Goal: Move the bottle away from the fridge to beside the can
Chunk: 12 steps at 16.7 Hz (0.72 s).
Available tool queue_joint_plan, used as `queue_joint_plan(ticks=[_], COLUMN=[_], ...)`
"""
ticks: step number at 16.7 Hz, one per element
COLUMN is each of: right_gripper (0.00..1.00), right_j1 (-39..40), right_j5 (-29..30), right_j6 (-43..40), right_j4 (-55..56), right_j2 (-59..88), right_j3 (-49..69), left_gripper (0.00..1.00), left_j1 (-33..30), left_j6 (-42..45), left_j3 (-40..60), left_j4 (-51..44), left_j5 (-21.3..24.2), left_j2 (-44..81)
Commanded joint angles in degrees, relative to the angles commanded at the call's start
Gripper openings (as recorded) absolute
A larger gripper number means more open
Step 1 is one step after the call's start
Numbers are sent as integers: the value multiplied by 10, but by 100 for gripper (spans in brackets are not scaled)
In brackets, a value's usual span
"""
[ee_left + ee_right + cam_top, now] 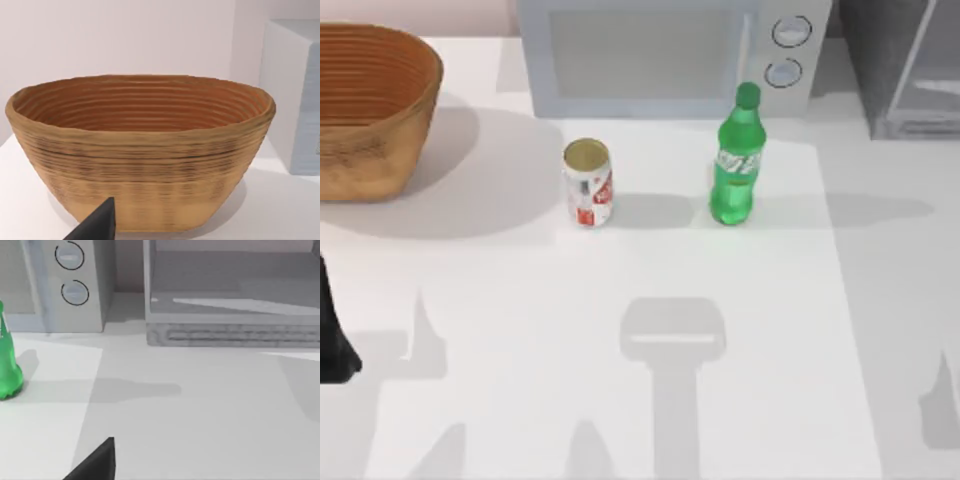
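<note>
The left arm (335, 340) sits parked at the left edge of the table (620, 400), its wrist camera facing a woven basket (140, 150). A dark tip of the left claw (97, 225) pokes into that view, but whether the claw is open or closed cannot be told. A like dark tip of the right claw (95, 462) shows in the right wrist view, its opening equally unreadable, and it holds nothing visible.

Outward from the right claw, the bottle (736, 160) stands upright, long axis vertical, in front of the microwave (670, 50). The fridge (905, 60) lies at the top view's far right. The can (588, 183) stands upright, well apart to the bottle's left. The right arm looks better placed: the bottle appears in its wrist view. The carry would run leftward, away from the fridge.
</note>
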Motion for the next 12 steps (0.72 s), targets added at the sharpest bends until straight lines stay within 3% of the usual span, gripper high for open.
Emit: queue_joint_plan(ticks=[6,12], right_gripper=[100,100], right_j1=[-2,-2], right_j5=[0,0], right_j6=[-2,-2], right_j4=[-274,-363], right_j2=[-138,-193], right_j3=[112,158], left_gripper=[100,100], left_j1=[0,0], left_j6=[0,0], left_j3=[0,0], left_j4=[0,0], left_j5=[0,0], left_j2=[0,0])
